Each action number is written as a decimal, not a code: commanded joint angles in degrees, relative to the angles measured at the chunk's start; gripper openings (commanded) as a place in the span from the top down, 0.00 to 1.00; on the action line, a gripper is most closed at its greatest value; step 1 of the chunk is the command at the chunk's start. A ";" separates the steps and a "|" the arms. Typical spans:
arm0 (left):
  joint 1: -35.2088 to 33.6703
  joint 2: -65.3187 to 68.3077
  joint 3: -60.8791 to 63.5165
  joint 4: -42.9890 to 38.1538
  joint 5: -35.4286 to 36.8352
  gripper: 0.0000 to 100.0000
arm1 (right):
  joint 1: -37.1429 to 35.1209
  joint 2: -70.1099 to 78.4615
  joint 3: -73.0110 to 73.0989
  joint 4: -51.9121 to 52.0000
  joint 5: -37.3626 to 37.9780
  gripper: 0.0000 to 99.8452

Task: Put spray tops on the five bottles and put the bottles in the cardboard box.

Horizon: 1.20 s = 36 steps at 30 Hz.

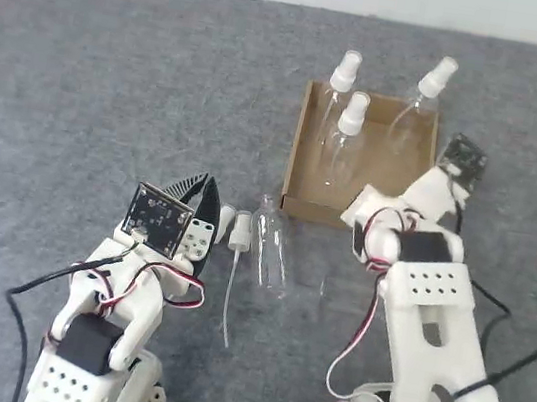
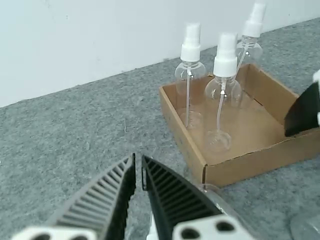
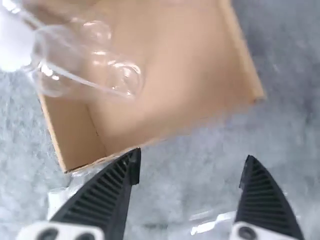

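1. Left claw (image 1: pixel 205 195), lower left, is nearly closed, empty; better to open it and pinch the spray top (image 1: pixel 240 233) by its white head.
2. Clear uncapped bottle (image 1: pixel 271 250) lies mid-frame, just beside that top.
3. Right claw (image 3: pixel 192 157), lower right, gapes wide, empty, by the cardboard box (image 1: pixel 300 145).

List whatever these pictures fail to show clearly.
1. A faint clear shape beside the uncapped bottle, high view: too transparent to tell whether it is the fifth bottle.
2. The uncapped bottle, left wrist view: mostly hidden behind the left gripper.
3. The capped bottles in the cardboard box, right wrist view: blurred and cut by the edge, so the count is unclear.
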 commanded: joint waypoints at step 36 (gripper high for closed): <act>0.00 -0.62 -0.31 -1.85 0.09 0.99 | 6.73 0.22 8.00 12.09 9.58 0.63</act>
